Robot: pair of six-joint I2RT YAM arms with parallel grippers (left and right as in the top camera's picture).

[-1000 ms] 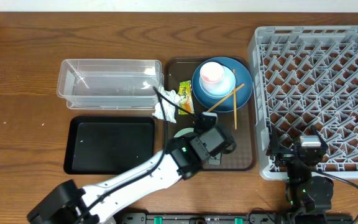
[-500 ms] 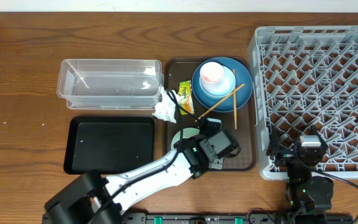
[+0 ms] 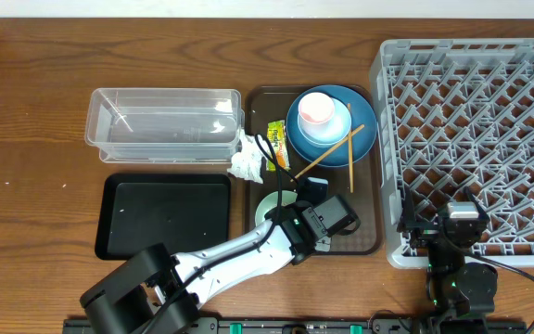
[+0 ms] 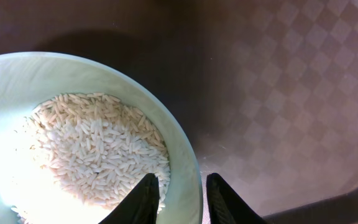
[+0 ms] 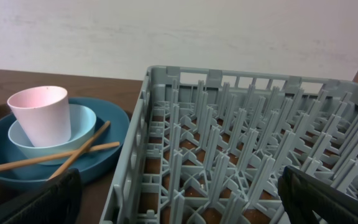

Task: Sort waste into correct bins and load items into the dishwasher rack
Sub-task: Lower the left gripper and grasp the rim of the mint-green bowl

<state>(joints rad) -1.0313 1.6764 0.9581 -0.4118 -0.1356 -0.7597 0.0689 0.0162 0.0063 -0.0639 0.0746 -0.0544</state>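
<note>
Rice disposal seems our step: left gripper, fingers narrowly parted, straddles the rim of the round mint-green bowl of loose white rice on the dark brown tray. Next we need to pinch and lift level. Our right gripper hangs wide open.

The wooden table under my arms carries four things. The clear tub sits left of middle on the far side, with the black tray just beside it on my near side. The brown serving tray lies right of both. The grey rack fills the right end, close beside that tray.
</note>
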